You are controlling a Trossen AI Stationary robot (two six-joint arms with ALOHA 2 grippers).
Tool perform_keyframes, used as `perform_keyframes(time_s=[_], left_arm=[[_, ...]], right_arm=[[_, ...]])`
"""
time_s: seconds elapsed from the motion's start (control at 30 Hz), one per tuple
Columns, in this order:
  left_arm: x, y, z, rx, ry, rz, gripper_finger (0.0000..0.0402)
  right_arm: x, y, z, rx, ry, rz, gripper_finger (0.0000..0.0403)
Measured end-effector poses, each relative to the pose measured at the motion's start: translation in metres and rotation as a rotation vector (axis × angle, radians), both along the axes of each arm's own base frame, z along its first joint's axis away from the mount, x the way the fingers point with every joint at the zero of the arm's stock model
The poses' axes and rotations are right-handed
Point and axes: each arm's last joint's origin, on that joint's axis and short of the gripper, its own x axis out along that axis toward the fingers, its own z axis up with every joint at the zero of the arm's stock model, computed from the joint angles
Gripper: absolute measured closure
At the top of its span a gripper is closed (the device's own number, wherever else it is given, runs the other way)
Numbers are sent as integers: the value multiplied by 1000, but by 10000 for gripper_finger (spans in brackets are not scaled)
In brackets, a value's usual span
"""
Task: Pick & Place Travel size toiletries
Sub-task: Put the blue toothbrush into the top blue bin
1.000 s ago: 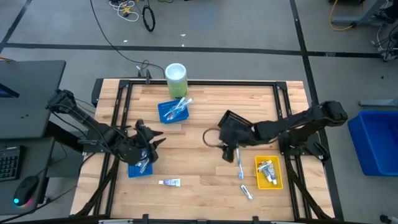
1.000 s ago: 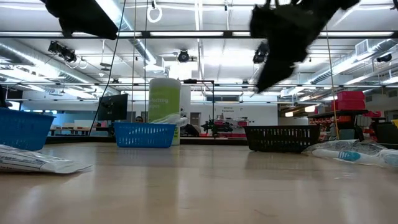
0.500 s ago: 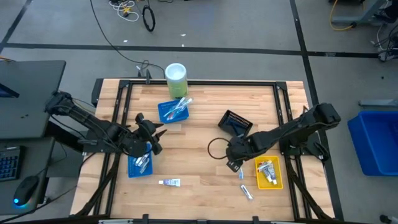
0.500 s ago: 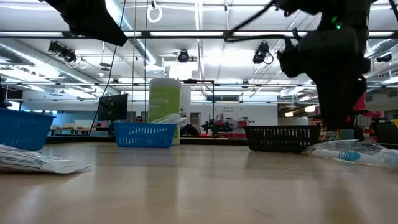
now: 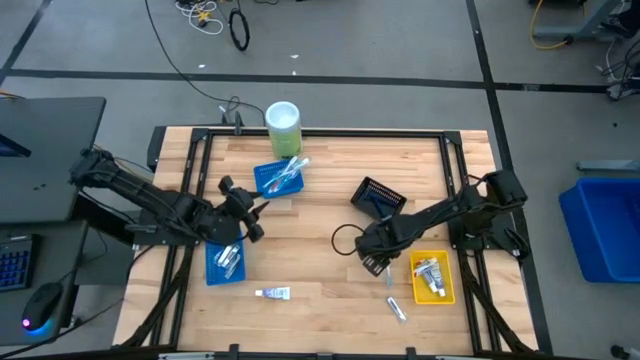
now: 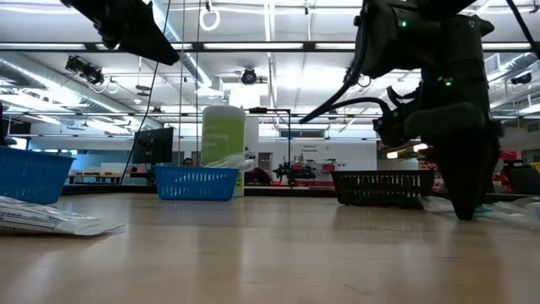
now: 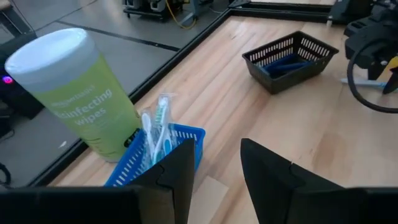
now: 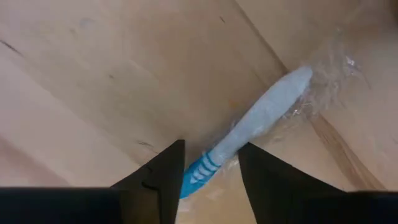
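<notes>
My right gripper [image 5: 376, 263] is open and down at the table, pointing down [image 6: 464, 211]. A blue-white toothbrush in a clear wrapper [image 8: 261, 118] lies flat on the wood, and its blue-striped end runs between the two fingers [image 8: 211, 155]. My left gripper [image 5: 250, 214] is open, holds nothing and hangs above the table between the two blue trays [image 7: 217, 155]. A white tube [image 5: 272, 293] and another small item [image 5: 397, 309] lie near the table's near edge. More tubes lie in the yellow tray [image 5: 447, 290]. My right gripper comes from above, pointing down, with one finger [image 8: 165, 171] on each side of the toothbrush's blue-striped end [image 8: 198, 174], lying across it. I cannot tell whether the fingers touch it. The toothbrush lies flat on the table.
A black basket [image 5: 378, 197] stands far of the right gripper. The far blue tray [image 5: 262, 180] holds toothbrushes, beside the green-and-white cylinder [image 5: 283, 124]. The near-left blue tray [image 5: 212, 270] holds items. A black cable loop [image 5: 345, 240] sticks out from my right arm's wrist above the table.
My right gripper has moved from beside the black basket toward the near edge and come down to the table over the toothbrush. My left gripper has drawn away from the near-left blue tray, toward the far edge and slightly right.
</notes>
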Motion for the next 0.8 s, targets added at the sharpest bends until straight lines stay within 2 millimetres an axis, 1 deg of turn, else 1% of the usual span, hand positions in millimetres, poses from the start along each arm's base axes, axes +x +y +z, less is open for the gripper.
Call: perform_keyframes(time_s=[0.07, 0.17, 0.27, 0.33, 0.37, 0.43, 0.53, 0.6, 0.67, 0.73, 0.8], left_arm=[[0, 1, 0, 8, 6, 2, 265], [1, 3, 0, 21, 17, 4, 265], [1, 4, 0, 22, 19, 10, 265], [1, 5, 0, 22, 19, 12, 265], [1, 5, 0, 22, 18, 13, 265], [1, 5, 0, 22, 18, 12, 265], [1, 5, 0, 21, 18, 12, 265], [2, 5, 0, 19, 13, 12, 265], [2, 5, 1, 17, 8, 13, 265], [2, 4, 1, 18, 6, 10, 265], [2, 4, 1, 13, 12, -1, 265]], right_arm=[[1, 1, -3, 5, 9, 31, 263], [2, 1, -2, 16, -13, 45, 308], [9, 4, 2, 52, -95, 48, 353], [12, 5, 5, 65, -140, 63, 374], [16, 6, 9, 73, -173, 77, 381], [26, 8, 17, 89, -267, 123, 383], [40, 8, 34, 76, -373, 244, 383], [52, 8, 50, 20, -450, 344, 383], [64, 8, 68, -86, -529, 488, 381], [74, 7, 85, -249, -588, 651, 375], [82, 4, 98, -425, -619, 771, 370]])
